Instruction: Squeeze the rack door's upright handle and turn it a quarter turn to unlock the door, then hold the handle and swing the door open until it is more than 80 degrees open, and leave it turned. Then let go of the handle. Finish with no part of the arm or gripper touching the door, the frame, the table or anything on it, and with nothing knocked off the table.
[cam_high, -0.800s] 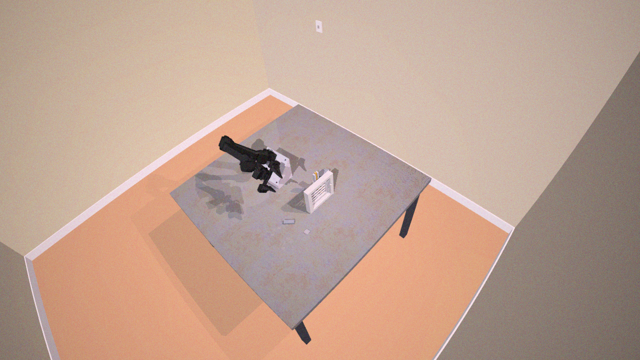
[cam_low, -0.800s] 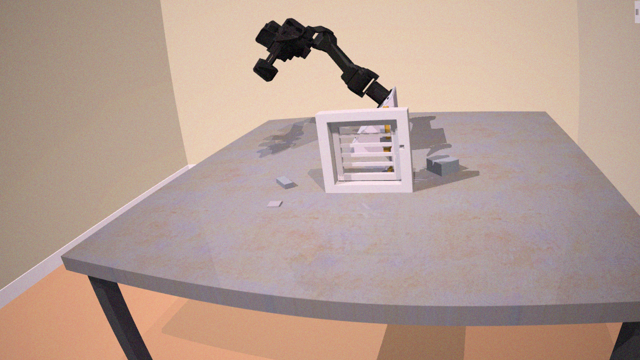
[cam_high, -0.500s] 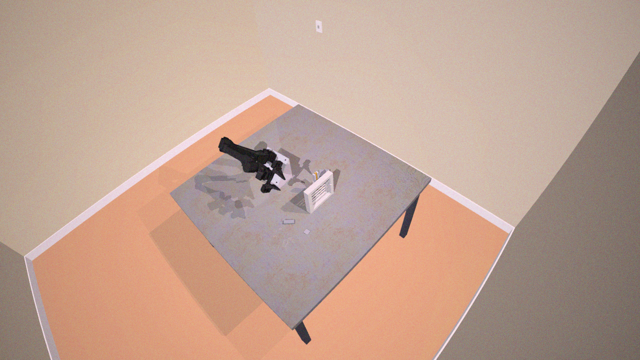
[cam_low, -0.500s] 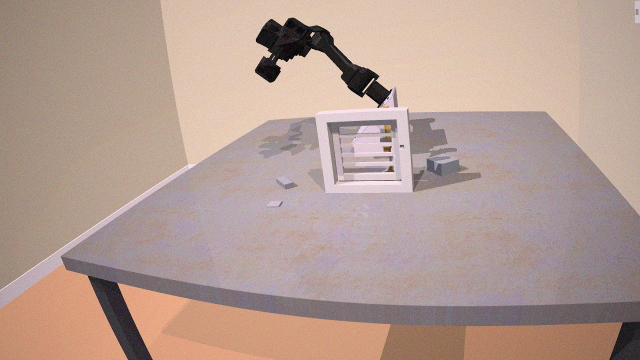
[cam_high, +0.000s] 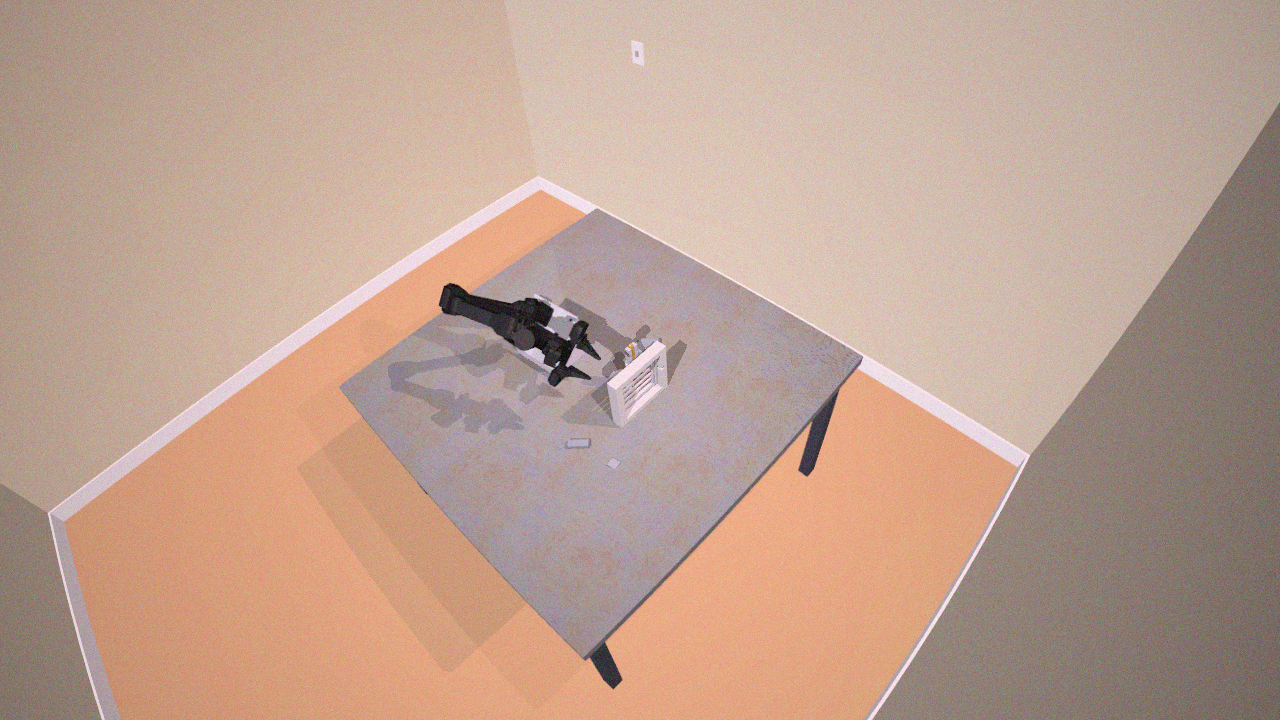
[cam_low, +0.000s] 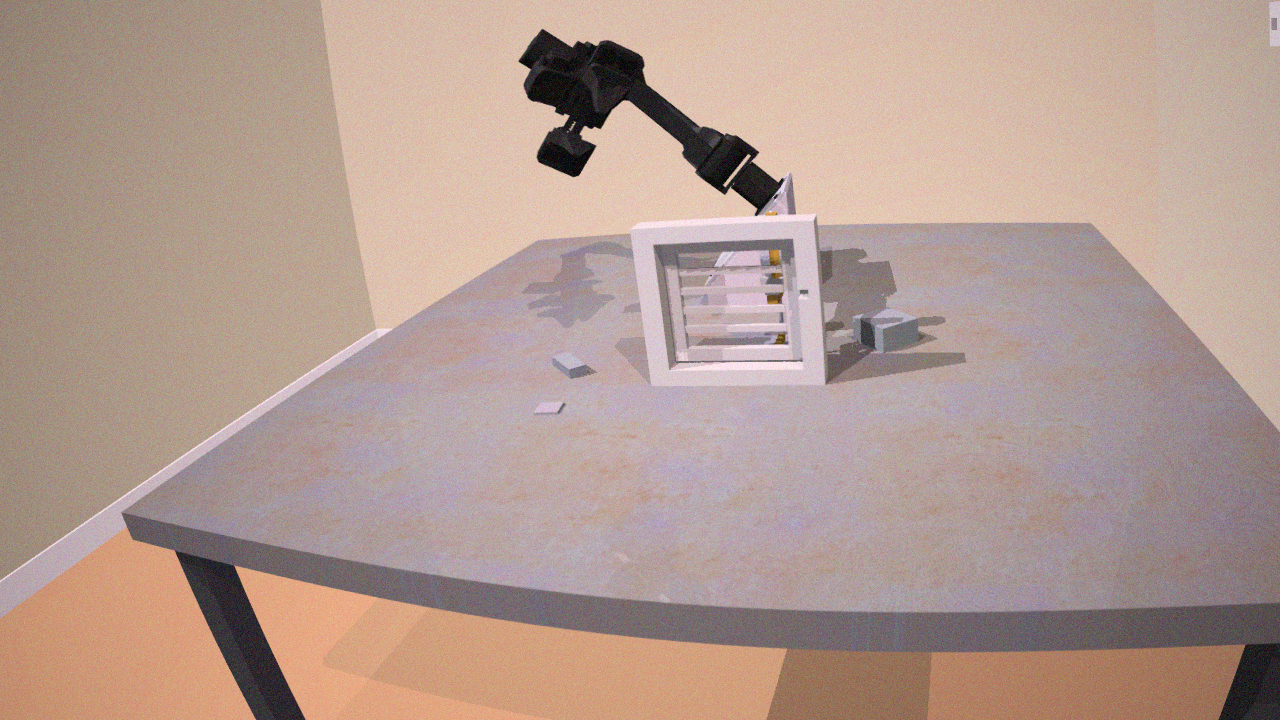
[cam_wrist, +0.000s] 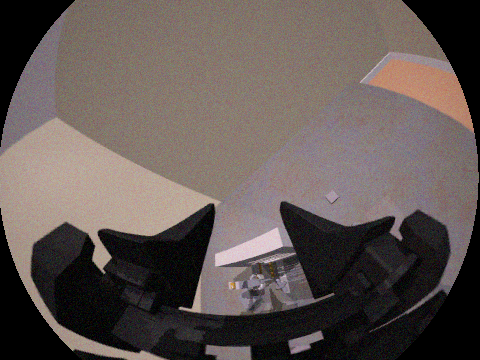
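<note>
The white rack frame (cam_high: 617, 409) (cam_low: 725, 229) (cam_wrist: 250, 247) stands upright on the table. Its slatted door (cam_low: 733, 309) appears closed within it. White and orange parts (cam_high: 633, 349) show behind the frame on the arm's side; I cannot make out the handle's shape or whether it is turned. My gripper (cam_high: 595, 368) (cam_wrist: 248, 207) is open, its fingers apart with nothing between them. It hangs in the air on the arm's side of the rack, short of the door and touching nothing. In the exterior view its fingers are hard to tell apart.
A small grey block (cam_high: 578, 443) (cam_low: 568, 365) and a thin pale tile (cam_high: 613, 463) (cam_low: 549, 408) (cam_wrist: 332, 196) lie to one side of the rack on the grey table (cam_high: 716, 295) (cam_low: 716, 501). A larger grey block (cam_low: 886, 330) stands on the other side.
</note>
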